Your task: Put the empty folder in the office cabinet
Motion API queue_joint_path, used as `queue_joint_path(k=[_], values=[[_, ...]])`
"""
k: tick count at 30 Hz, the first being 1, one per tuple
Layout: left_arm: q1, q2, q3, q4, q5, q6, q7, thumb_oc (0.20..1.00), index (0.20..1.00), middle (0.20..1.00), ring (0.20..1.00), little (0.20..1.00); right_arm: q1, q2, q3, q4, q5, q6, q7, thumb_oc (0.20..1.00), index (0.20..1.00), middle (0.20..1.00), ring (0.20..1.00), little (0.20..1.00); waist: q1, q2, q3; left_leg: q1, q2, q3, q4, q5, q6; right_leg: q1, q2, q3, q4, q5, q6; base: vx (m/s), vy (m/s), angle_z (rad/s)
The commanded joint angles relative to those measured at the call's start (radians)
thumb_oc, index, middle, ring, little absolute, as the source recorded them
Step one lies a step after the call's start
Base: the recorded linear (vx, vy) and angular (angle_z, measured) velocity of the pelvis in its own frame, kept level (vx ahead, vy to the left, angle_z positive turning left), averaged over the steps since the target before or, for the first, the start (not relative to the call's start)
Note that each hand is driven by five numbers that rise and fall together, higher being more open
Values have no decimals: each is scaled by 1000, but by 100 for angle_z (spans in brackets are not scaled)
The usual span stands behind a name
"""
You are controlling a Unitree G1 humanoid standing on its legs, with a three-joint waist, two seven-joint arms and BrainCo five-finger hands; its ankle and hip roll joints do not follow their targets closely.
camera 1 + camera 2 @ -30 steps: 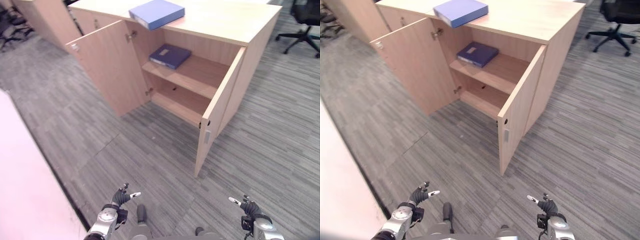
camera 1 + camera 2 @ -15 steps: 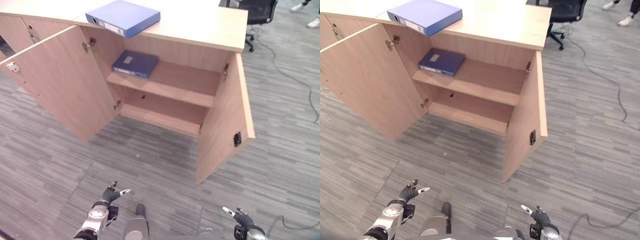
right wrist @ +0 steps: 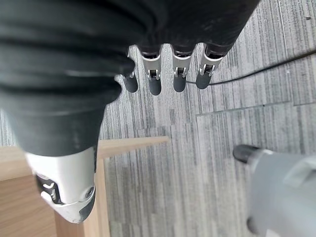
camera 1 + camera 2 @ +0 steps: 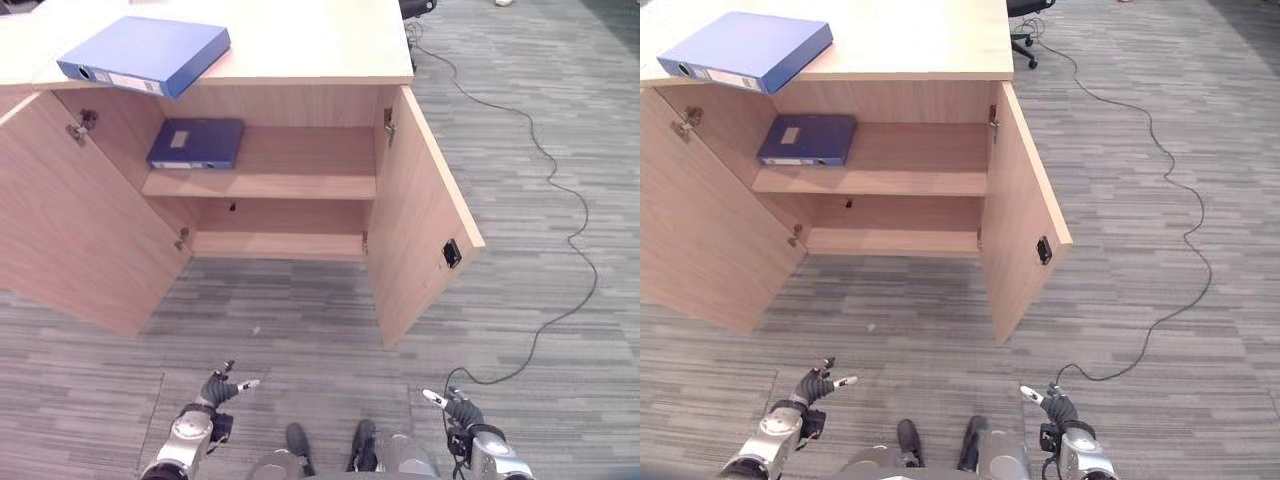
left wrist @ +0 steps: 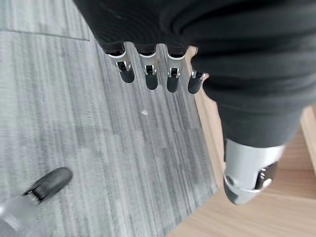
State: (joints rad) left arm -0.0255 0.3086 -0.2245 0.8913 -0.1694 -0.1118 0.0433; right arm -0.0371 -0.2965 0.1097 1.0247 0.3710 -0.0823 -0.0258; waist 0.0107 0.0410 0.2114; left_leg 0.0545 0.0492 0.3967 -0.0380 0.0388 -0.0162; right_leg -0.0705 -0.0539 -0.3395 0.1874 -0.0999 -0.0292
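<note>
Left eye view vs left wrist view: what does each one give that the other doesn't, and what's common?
Left eye view: the whole office cabinet with both doors open, a blue folder lying on its top, a darker folder flat on the upper shelf, and the right hand low over the floor, holding nothing.
Left wrist view: a close look along the left hand, fingers relaxed and thumb apart, nothing between them.
Shared: the left hand, the grey carpeted floor and pale cabinet wood.

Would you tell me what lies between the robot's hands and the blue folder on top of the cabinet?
In the left eye view, bare grey carpet separates the left hand and right hand from the open cabinet; the folder lies on its top.
</note>
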Motion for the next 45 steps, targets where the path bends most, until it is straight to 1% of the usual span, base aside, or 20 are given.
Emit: queue_joint_path(k=[1,2,4,6,7,8,14,17,20,25,27,29,31,34,35,36,38,39,42,45], values=[[-67,-6,27,-37,-21,-38,5,1000,1000,1000,1000,1000,2,-44,4,-14,-9,-19,-7,1000,1000,1000,1000,1000,-20,-5,20,-127,46,-88,223,-51,-71,103,-33,166,-84,-42,97,-104,19,-32],[-71,-16,25,-46,-48,-44,11,1000,1000,1000,1000,1000,0,-60,13,-7,-11,-18,-7,1000,1000,1000,1000,1000,-16,-4,45,-188,43,-187,335,-15,-98,112,-31,201,-93,-45,73,-105,58,-14],[-72,-22,18,-43,-49,-45,10,1000,1000,1000,1000,1000,-5,-74,5,26,-17,-8,-8,1000,1000,1000,1000,1000,-17,-9,49,-222,76,-254,361,8,-119,120,-58,214,-99,-49,83,-11,147,-10],[-61,-22,23,-36,-47,-41,10,1000,1000,1000,1000,1000,14,-78,-13,30,-21,1,-2,1000,1000,1000,1000,1000,-29,-12,40,-209,173,-255,312,22,-122,128,-97,208,-92,-59,106,72,201,-8],[-60,-22,23,-36,-47,-41,10,1000,1000,1000,1000,1000,16,-78,-13,30,-21,2,-2,1000,1000,1000,1000,1000,-29,-13,41,-204,173,-254,311,21,-123,131,-98,209,-90,-61,106,176,299,6],[-46,-20,30,-31,-41,-41,10,1000,1000,1000,1000,1000,36,-84,-30,22,-22,4,1,1000,1000,1000,1000,1000,-39,-7,19,-157,254,-244,205,73,-137,127,-120,217,-79,-68,129,207,312,-2],[-47,-19,35,0,-40,-43,17,1000,1000,1000,1000,1000,43,-102,-25,30,-43,11,15,1000,1000,1000,1000,1000,-46,16,8,-120,391,-317,39,222,-198,74,-190,287,86,-134,184,168,365,-4],[-56,-14,31,12,-39,-46,20,1000,1000,1000,1000,1000,36,-108,-25,41,-47,10,16,1000,1000,1000,1000,1000,-38,19,0,-121,420,-373,38,239,-225,60,-236,323,124,-139,219,170,393,11],[-64,-13,24,34,-41,-52,22,1000,1000,1000,1000,1000,24,-105,-29,60,-58,14,21,1000,1000,1000,1000,1000,-29,7,-21,-133,401,-445,71,184,-246,98,-302,338,83,-106,262,267,559,-11],[-85,3,-5,58,-8,-49,10,1000,1000,1000,1000,1000,28,-81,-54,78,-49,24,28,1000,1000,1000,1000,1000,-21,-20,-57,-128,343,-361,29,97,-246,169,-391,295,-52,46,291,178,376,22],[-125,24,-34,50,6,-49,6,1000,1000,1000,1000,1000,-9,-46,-52,90,-26,25,15,1000,1000,1000,1000,1000,-18,-45,-67,-114,271,-307,-34,61,-234,115,-437,287,-91,300,291,86,488,41],[-124,42,-37,22,4,-50,4,1000,1000,1000,1000,1000,-24,-24,-51,80,-6,22,10,1000,1000,1000,1000,1000,-9,-51,-62,-98,230,-277,-40,36,-198,69,-460,265,-69,391,291,59,438,-10],[-116,58,-35,4,8,-44,-5,1000,1000,1000,1000,1000,-34,-11,-36,68,0,18,12,1000,1000,1000,1000,1000,2,-49,-48,-75,193,-247,-38,9,-165,46,-459,195,-32,369,291,107,597,-31],[-98,68,-15,-20,12,-33,-17,1000,1000,1000,1000,1000,-41,-18,17,50,-51,11,16,1000,1000,1000,1000,1000,4,-31,-23,-22,128,-236,-49,-21,-101,1,-244,202,24,138,228,122,560,-28],[-98,68,-15,-20,12,-33,-17,1000,1000,1000,1000,1000,-41,-18,17,50,-51,11,16,1000,1000,1000,1000,1000,5,-30,-24,-25,130,-236,-49,-19,-102,-1,-242,202,22,141,226,29,259,0],[-96,65,-3,-14,-1,-29,-7,1000,1000,1000,1000,1000,-52,-17,28,39,-47,7,10,1000,1000,1000,1000,1000,10,-32,-6,-12,100,-224,-49,-34,-86,-39,-164,140,-2,111,204,11,161,27],[-99,55,-1,-2,-9,-26,-5,1000,1000,1000,1000,1000,-57,-14,35,42,-34,1,5,1000,1000,1000,1000,1000,4,-31,7,-2,78,-229,-49,-44,-81,-40,-106,97,-63,96,192,65,146,11],[-103,40,-12,21,8,-29,-6,1000,1000,1000,1000,1000,-42,-19,21,66,-19,5,5,1000,1000,1000,1000,1000,-11,-32,6,6,42,-255,-49,-55,-72,1,-85,173,-137,79,189,82,77,5],[-112,18,-17,35,10,-35,-7,1000,1000,1000,1000,1000,-32,-28,19,74,-11,1,5,1000,1000,1000,1000,1000,-22,-27,-6,-1,25,-261,-49,-59,-71,14,-81,241,-182,101,182,57,31,59],[-91,-2,-13,49,19,-35,-6,1000,1000,1000,1000,1000,-9,-38,13,101,-27,7,8,1000,1000,1000,1000,1000,-35,-11,-32,30,35,-259,-49,-60,-80,68,-88,240,-233,118,179,163,-130,-1]])
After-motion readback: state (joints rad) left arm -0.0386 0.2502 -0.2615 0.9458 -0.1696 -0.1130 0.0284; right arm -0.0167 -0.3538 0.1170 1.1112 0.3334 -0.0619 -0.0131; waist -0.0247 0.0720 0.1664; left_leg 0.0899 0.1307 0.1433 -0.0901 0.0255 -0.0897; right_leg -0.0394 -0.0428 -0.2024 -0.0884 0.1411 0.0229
